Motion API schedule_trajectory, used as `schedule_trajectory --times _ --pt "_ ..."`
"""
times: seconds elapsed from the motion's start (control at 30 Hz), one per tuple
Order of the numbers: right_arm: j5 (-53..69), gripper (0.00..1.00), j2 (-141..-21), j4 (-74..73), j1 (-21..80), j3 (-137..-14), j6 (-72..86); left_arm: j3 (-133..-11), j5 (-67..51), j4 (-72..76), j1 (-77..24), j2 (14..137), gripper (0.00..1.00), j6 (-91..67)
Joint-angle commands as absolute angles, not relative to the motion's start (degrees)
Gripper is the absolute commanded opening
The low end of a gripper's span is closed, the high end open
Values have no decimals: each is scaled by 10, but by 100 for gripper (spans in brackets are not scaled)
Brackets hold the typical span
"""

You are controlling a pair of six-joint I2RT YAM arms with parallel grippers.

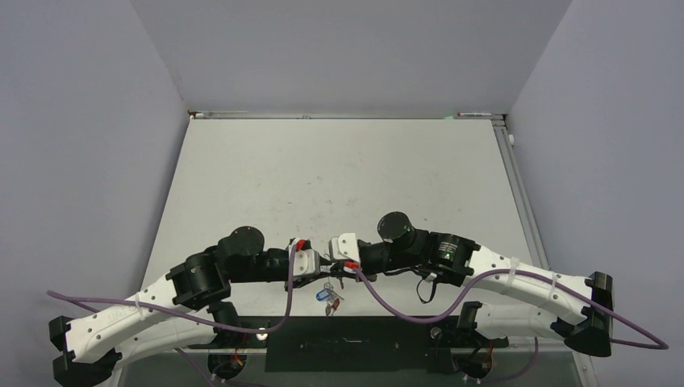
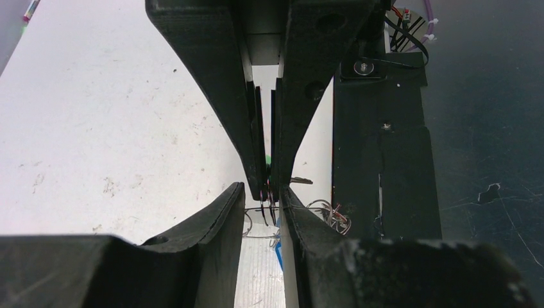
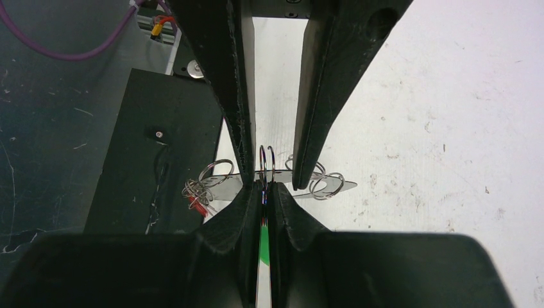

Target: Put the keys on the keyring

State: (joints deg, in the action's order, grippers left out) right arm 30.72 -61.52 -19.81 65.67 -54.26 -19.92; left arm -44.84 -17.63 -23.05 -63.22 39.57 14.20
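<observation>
My two grippers meet tip to tip near the table's front edge. My left gripper [image 1: 317, 266] [image 2: 262, 192] is partly open around the keyring [image 2: 259, 208] [image 3: 346, 187], and the thin wire loop spans the gap between its fingers. My right gripper [image 1: 336, 262] [image 3: 264, 190] is shut on the green-tagged key [image 3: 263, 250], pressed up against two upright split rings [image 3: 267, 165] on the keyring. The blue-tagged key [image 1: 323, 295] [image 2: 279, 256] hangs below the keyring. The red-tagged key [image 3: 197, 204] hangs in a cluster of small rings [image 2: 335, 217] at one end.
A black mounting plate [image 1: 355, 343] [image 2: 385, 160] [image 3: 147, 141] lies along the near table edge, right under the hanging keys. Purple cables [image 1: 379, 302] loop from both arms. Grey walls close in the white table [image 1: 339, 177] on three sides.
</observation>
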Motion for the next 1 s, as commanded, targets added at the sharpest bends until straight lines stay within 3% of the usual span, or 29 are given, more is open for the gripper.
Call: schedule_trajectory --times 0.0,0.27,0.57,0.97 --pt "312 5 -592 -153 655 -549 -196 -448 -178 -199 -632 399 22 141" --pt "313 5 -593 -151 656 -547 -195 -446 -181 -193 -632 401 16 138" --pt "313 5 -595 -151 656 -547 -196 -445 -175 -181 -632 390 22 132" --pt "313 5 -589 -150 656 -547 -196 -442 -176 -180 -632 390 16 131"
